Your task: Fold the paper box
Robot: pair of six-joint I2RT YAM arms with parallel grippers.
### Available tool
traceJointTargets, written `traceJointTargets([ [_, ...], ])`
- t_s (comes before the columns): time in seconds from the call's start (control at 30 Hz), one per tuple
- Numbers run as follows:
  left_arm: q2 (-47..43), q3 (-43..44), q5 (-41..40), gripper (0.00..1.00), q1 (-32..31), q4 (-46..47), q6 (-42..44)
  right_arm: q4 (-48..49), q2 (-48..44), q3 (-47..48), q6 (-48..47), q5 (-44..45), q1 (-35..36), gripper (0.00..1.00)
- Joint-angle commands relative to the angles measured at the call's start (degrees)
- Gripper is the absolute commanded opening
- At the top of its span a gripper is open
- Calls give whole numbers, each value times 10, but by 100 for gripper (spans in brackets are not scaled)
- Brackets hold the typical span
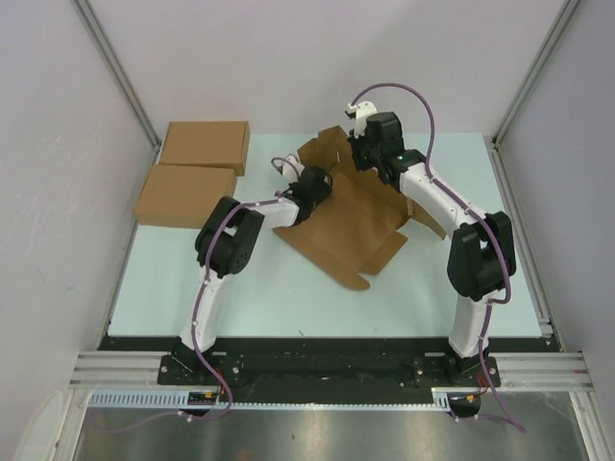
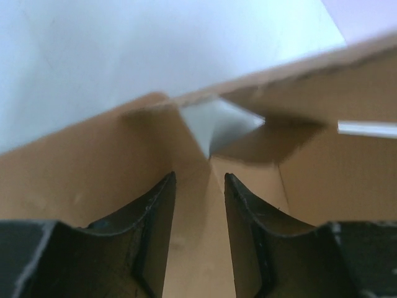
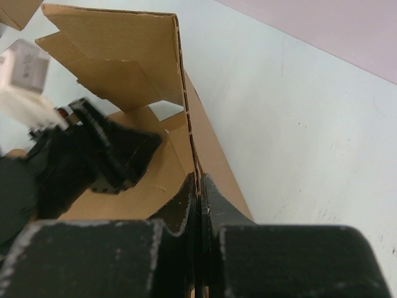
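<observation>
The paper box (image 1: pixel 348 229) lies as a partly opened die-cut sheet in the middle of the surface (image 1: pixel 240 288). It sits skewed, with its long axis running roughly 11 to 5 o'clock in the top view. The right gripper (image 3: pixel 199 189) has its jaws clamped on the edge of a raised panel at the sheet's 12 o'clock end. The left gripper (image 2: pixel 200 214), jaws apart and empty, hovers over the flat cardboard at about 8 o'clock from that grip. It is the nearer arm to the crease, so it probably needs to press there.
</observation>
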Motion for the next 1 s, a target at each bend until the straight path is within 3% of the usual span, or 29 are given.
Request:
traceJointTargets([
  [0.0,-115,-133,6,45,-5,68,23,-68,45,-15,31,-33,10,0],
  [0.2,-274,-235,-26,50,-3,97,89,-62,50,-22,-4,34,12,0],
  [0.37,-350,-246,-62,52,13,147,155,-26,36,-52,-39,91,18,0],
  [0.7,-232,-62,-5,51,50,207,239,38,30,-89,-99,184,22,0],
  [0.97,-145,-32,126,48,50,299,198,105,36,-125,-156,276,40,0],
])
